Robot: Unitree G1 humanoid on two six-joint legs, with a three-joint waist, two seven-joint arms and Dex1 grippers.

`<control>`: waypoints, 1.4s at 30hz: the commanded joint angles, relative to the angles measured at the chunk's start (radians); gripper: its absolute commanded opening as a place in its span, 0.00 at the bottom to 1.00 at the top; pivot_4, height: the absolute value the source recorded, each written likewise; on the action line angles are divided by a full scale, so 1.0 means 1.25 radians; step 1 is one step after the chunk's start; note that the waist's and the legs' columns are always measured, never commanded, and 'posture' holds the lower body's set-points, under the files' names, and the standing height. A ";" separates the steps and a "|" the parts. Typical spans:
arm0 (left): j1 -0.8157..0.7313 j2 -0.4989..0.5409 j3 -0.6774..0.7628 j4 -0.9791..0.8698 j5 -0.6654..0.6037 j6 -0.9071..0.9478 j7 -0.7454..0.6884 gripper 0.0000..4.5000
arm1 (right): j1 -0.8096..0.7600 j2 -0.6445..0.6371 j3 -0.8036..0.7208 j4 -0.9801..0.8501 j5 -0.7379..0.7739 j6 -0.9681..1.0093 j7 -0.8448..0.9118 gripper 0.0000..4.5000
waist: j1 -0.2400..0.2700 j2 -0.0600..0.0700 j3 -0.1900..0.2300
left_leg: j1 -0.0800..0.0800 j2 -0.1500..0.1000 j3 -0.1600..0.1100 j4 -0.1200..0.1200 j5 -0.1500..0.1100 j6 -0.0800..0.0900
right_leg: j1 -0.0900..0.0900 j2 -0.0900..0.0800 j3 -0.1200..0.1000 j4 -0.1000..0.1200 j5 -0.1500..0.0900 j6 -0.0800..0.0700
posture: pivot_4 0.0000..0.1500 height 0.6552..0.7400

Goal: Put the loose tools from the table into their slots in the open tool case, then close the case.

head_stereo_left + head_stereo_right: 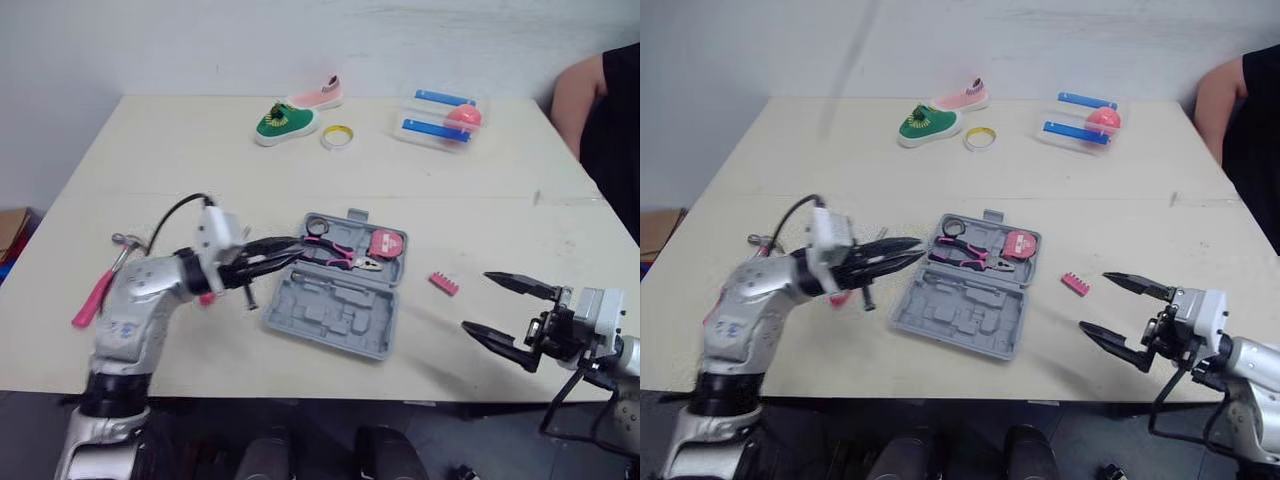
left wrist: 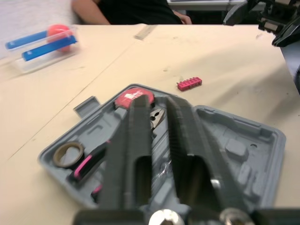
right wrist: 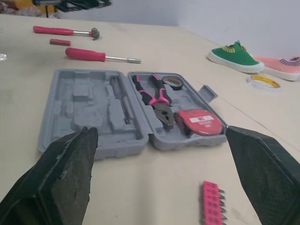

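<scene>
a pale table [image 1: 450, 180] is seen, and on its near half an open grey tool case [image 1: 322, 312] is laid flat, its moulded near half largely unfilled. the left gripper [image 1: 296, 246] is held low over the left edge of the case's far half, pointed at the pink-handled pliers [image 1: 340, 255] seated there; its two black fingers are drawn nearly together, a narrow gap is left at the tips, and nothing is gripped between them. the right gripper [image 1: 476, 300] is held well to the right of the case, close to the table's near edge, its fingers spread wide with nothing between them. a pink-handled hammer [image 1: 98, 290] is left loose on the table far to the left of the case, beyond the left arm. a pink-handled screwdriver [image 3: 93, 55] is laid on the table just left of the case, beneath the left forearm, apart from the fingertips. a red tape measure [image 1: 387, 243] is seated in the far right corner of the case, beside the pliers' head. a small pink bit strip [image 1: 444, 284] is left loose between the case and the right gripper, touched by neither. a dark roll of tape [image 1: 317, 226] is set in the far left corner of the case, just beyond the left gripper's tips.
</scene>
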 commanded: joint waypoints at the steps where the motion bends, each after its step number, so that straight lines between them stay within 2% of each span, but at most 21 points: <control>1: 0.089 0.027 0.126 -0.008 -0.027 -0.032 0.003 0.59 | -0.023 -0.026 -0.041 0.046 -0.006 -0.048 0.029 1.00 | -0.003 0.000 0.002 | 0.000 0.000 0.000 0.000 0.000 0.000 | 0.000 0.000 0.000 0.000 0.000 0.000 | 1.00 1.00; 2: 0.121 0.037 0.155 0.001 -0.017 -0.050 0.006 0.72 | -0.030 -0.032 -0.042 0.062 -0.010 -0.055 0.036 1.00 | -0.003 0.000 0.002 | 0.000 0.000 0.000 0.000 0.000 0.000 | 0.000 0.000 0.000 0.000 0.000 0.000 | 1.00 1.00; 5: 0.240 0.062 0.300 0.067 0.017 -0.117 0.026 0.99 | -0.055 -0.050 -0.053 0.121 -0.022 -0.082 0.048 1.00 | -0.004 -0.001 0.004 | 0.000 0.000 0.000 0.000 -0.001 0.001 | 0.000 -0.001 0.000 0.000 0.000 0.000 | 1.00 1.00; 8: 0.317 0.067 0.447 0.119 -0.008 -0.125 0.064 0.99 | -0.067 -0.063 -0.072 0.192 -0.043 -0.113 0.039 1.00 | -0.005 -0.001 0.004 | 0.000 0.000 -0.001 0.000 -0.002 0.001 | -0.001 -0.001 0.000 -0.001 0.000 -0.001 | 1.00 1.00; 11: 0.365 0.066 0.532 0.149 -0.027 -0.117 0.087 0.99 | -0.071 -0.074 -0.091 0.254 -0.057 -0.146 0.035 1.00 | -0.001 0.000 0.005 | -0.002 0.000 -0.001 0.000 -0.005 0.000 | -0.002 -0.002 0.000 -0.002 -0.001 -0.001 | 1.00 1.00; 14: 0.421 0.068 0.657 0.240 -0.037 -0.119 0.131 0.99 | -0.074 -0.098 -0.134 0.368 -0.078 -0.191 0.004 1.00 | -0.003 0.000 0.005 | -0.007 0.000 -0.001 0.000 -0.005 -0.002 | -0.006 -0.003 -0.001 -0.003 0.000 -0.001 | 1.00 1.00; 18: 0.493 0.078 0.734 0.351 -0.004 -0.180 0.164 0.99 | -0.063 -0.128 -0.163 0.489 -0.096 -0.242 -0.003 1.00 | -0.007 0.000 0.005 | -0.009 0.000 0.001 -0.002 -0.005 0.001 | -0.010 -0.003 -0.001 -0.003 -0.001 -0.002 | 1.00 1.00; 22: 0.509 0.092 0.775 0.391 -0.014 -0.173 0.220 0.99 | -0.071 -0.141 -0.173 0.550 -0.107 -0.287 -0.017 1.00 | -0.008 0.000 0.005 | -0.008 0.000 0.002 -0.002 -0.007 -0.002 | -0.010 -0.003 -0.001 -0.003 -0.001 -0.002 | 1.00 1.00; 24: 0.517 0.103 0.778 0.410 -0.006 -0.169 0.238 0.99 | -0.077 -0.139 -0.176 0.561 -0.106 -0.313 -0.023 1.00 | -0.008 0.000 0.005 | -0.008 0.000 0.002 -0.002 -0.009 0.001 | -0.011 -0.003 0.000 -0.002 -0.001 -0.002 | 1.00 1.00; 30: 0.493 0.103 0.735 0.350 -0.032 -0.138 0.248 0.99 | -0.066 -0.087 -0.128 0.438 -0.059 -0.252 0.011 1.00 | -0.007 0.003 0.006 | -0.008 0.001 0.002 -0.002 -0.009 0.001 | -0.012 -0.003 0.000 -0.001 -0.001 -0.003 | 1.00 1.00; 33: 0.487 0.089 0.685 0.256 -0.048 -0.112 0.234 0.99 | -0.093 -0.066 -0.105 0.403 -0.055 -0.230 0.003 1.00 | -0.007 0.003 0.006 | -0.008 0.001 0.002 -0.003 -0.009 0.000 | -0.012 -0.003 0.001 0.000 -0.001 -0.003 | 1.00 1.00; 42: 0.443 0.144 0.576 0.092 -0.081 0.028 0.223 0.99 | -0.117 0.018 -0.037 0.124 0.039 -0.050 -0.046 1.00 | -0.008 0.004 0.006 | -0.008 0.001 0.002 -0.003 -0.006 -0.005 | -0.012 -0.003 0.000 0.000 -0.001 -0.003 | 1.00 1.00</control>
